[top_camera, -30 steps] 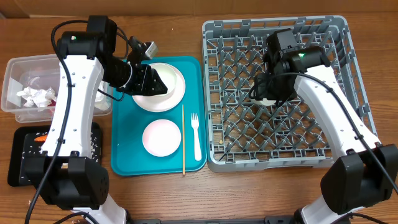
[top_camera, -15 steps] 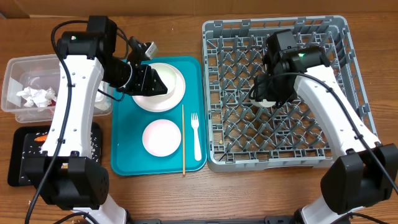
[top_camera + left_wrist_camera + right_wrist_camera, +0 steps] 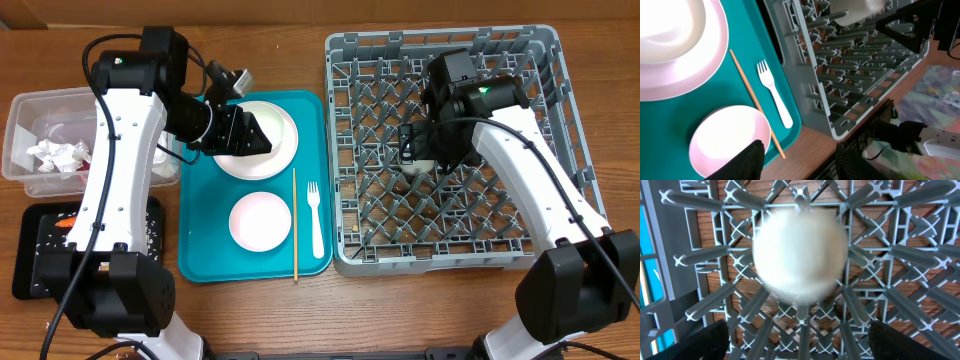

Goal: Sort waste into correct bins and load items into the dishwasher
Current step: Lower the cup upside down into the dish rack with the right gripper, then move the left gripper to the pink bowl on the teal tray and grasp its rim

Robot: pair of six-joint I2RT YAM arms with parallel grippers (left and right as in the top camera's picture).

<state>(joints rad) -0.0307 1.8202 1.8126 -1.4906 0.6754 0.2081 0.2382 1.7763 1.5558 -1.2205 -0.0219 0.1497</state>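
In the right wrist view a small white cup (image 3: 800,255), blurred, sits among the pegs of the grey dishwasher rack (image 3: 900,225) just beyond my right gripper (image 3: 802,345). That gripper's fingers stand wide open and touch nothing. From overhead the cup (image 3: 421,166) lies in the rack's (image 3: 540,240) left middle, under the right gripper (image 3: 420,148). My left gripper (image 3: 252,135) hovers open and empty over the teal tray, at the pink plate (image 3: 280,145), which carries a bowl. A second bowl (image 3: 260,220) and the white fork (image 3: 316,215) lie on the tray.
A thin orange stick (image 3: 294,225) lies between the bowl and the fork on the teal tray (image 3: 200,250). At the far left a clear tub (image 3: 30,110) holds crumpled napkins (image 3: 58,155). The black tray (image 3: 30,280) below it holds a carrot (image 3: 65,225) and scraps.
My right gripper has opened wide and the white cup has dropped out of it onto the rack pegs. The left gripper's fingers have spread a little; that arm stays in place.
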